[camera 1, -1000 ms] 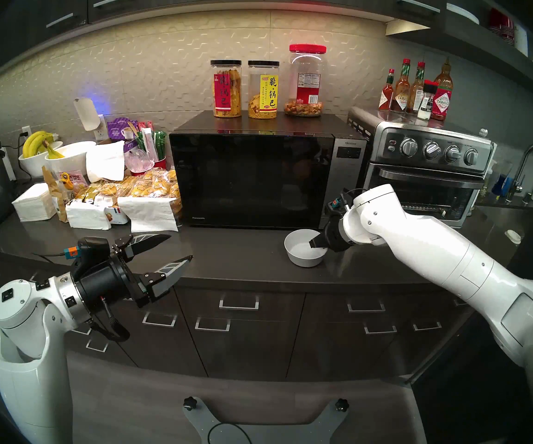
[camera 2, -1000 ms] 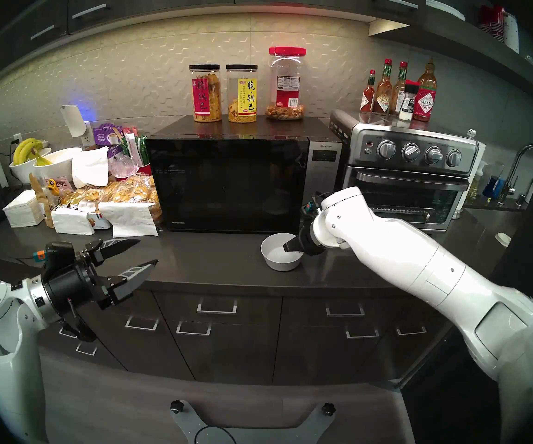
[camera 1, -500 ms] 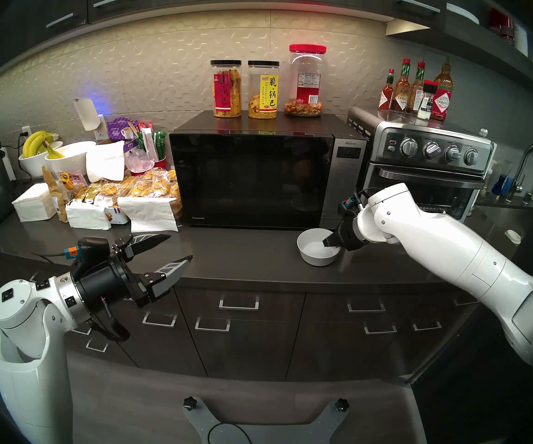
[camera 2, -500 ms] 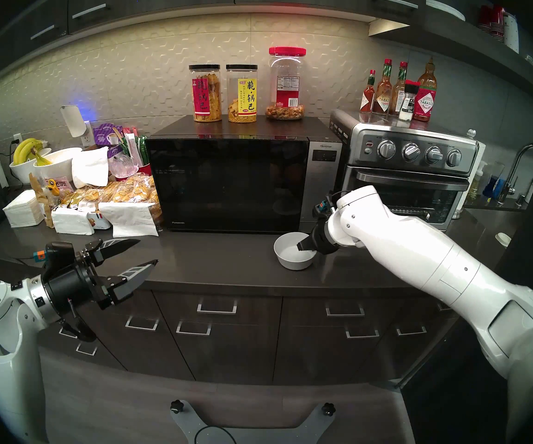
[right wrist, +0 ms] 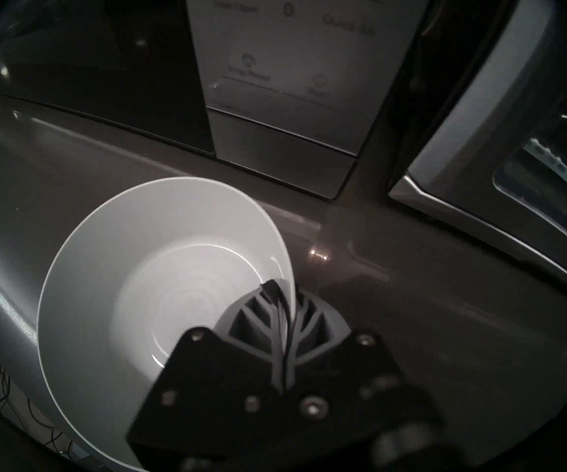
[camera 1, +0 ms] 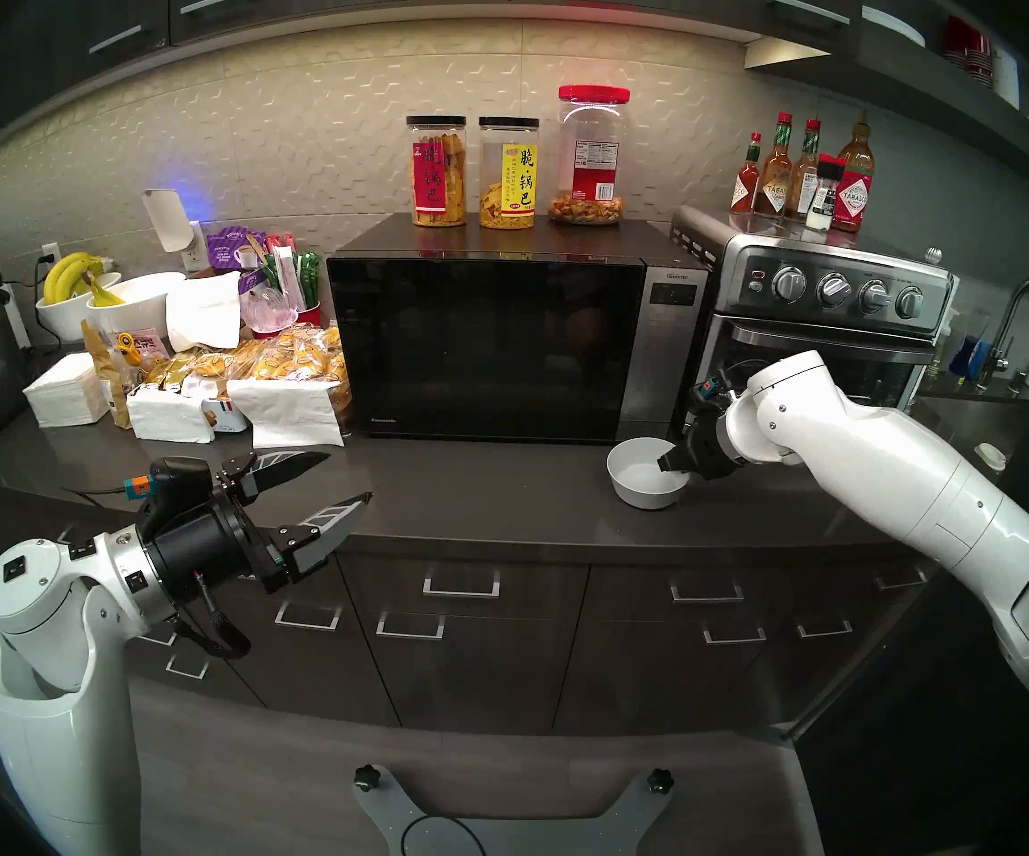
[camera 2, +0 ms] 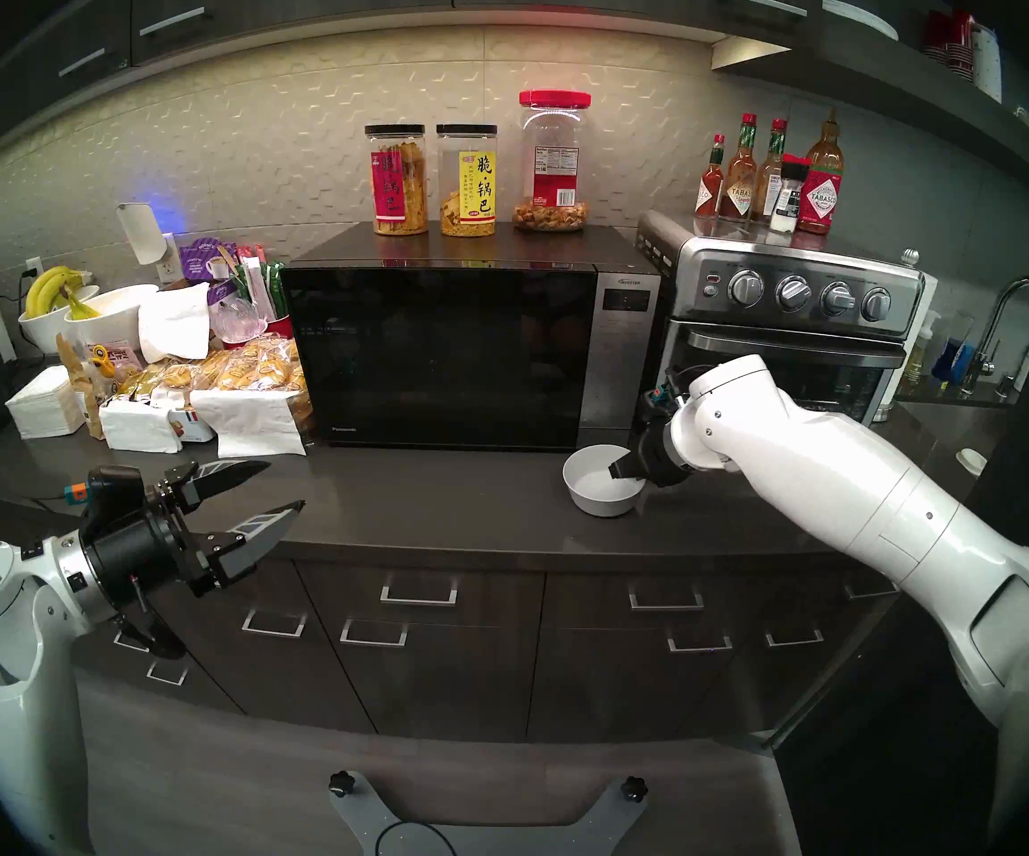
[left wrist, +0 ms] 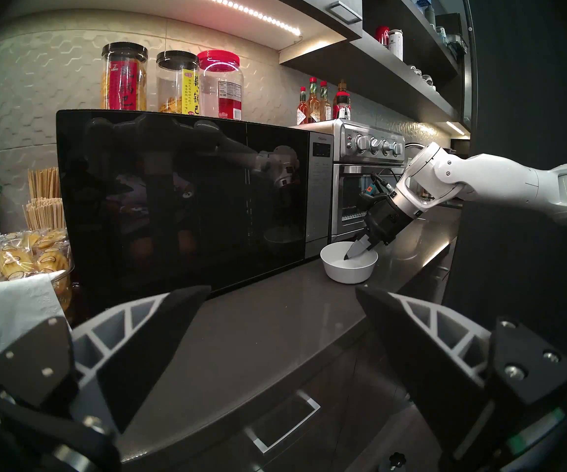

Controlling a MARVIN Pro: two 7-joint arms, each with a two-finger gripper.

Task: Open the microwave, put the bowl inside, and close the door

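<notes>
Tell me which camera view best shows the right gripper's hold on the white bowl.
The right wrist view: the right gripper is shut on the bowl, its rim pinched between the fingers. The left wrist view shows one finger inside the bowl from the side; both head views show it small, the arm partly covering it.

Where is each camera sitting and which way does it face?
Head pair: high up, looking down at the counter; microwave central, both arms showing.
Left wrist: level, behind the open left pincer, facing the microwave and bowl.
Right wrist: angled down over the right pincer, shut on the bowl's rim.
Every view shows the bowl.
</notes>
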